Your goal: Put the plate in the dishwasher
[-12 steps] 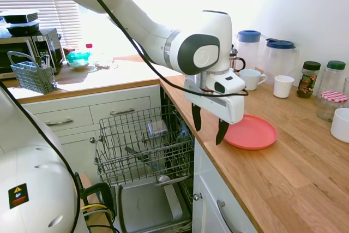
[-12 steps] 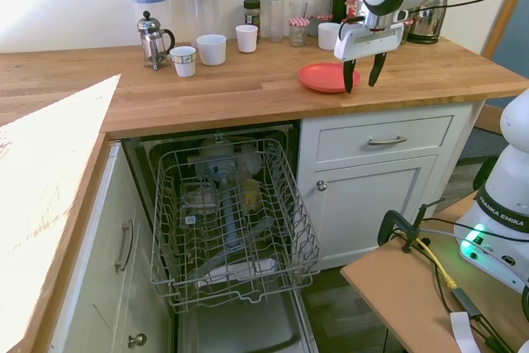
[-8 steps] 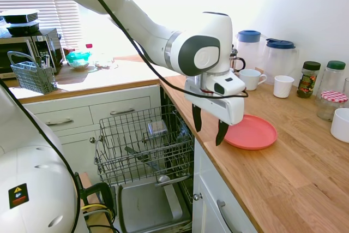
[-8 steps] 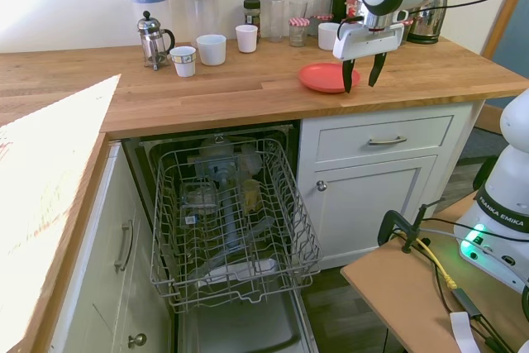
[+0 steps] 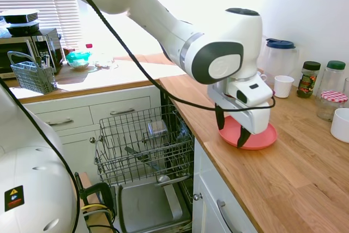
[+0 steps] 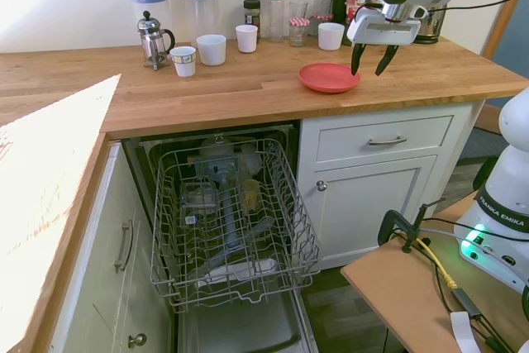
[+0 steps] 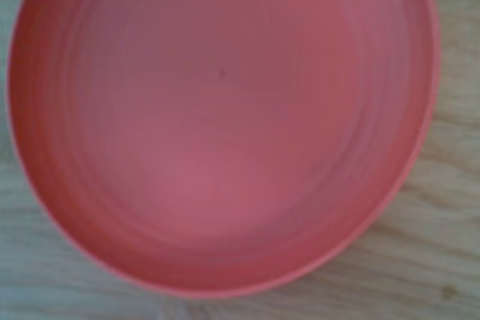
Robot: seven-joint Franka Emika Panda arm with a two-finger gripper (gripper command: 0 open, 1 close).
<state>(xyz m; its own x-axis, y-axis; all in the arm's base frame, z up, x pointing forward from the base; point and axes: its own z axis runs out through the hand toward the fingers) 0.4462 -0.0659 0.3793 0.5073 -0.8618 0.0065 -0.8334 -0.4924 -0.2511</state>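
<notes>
- End effector: fingers spread wide apart, empty, poised over the plate's right edge, contact not discernible.
- Plate: round, smooth coral plastic, shallow rim, flat on wooden table.
- Dishwasher: open, grey wire rack extended.

the plate lies flat on the counter, near its front edge. the gripper hangs above the plate's edge. the dishwasher rack stands pulled out below the counter, beside the cabinet.
</notes>
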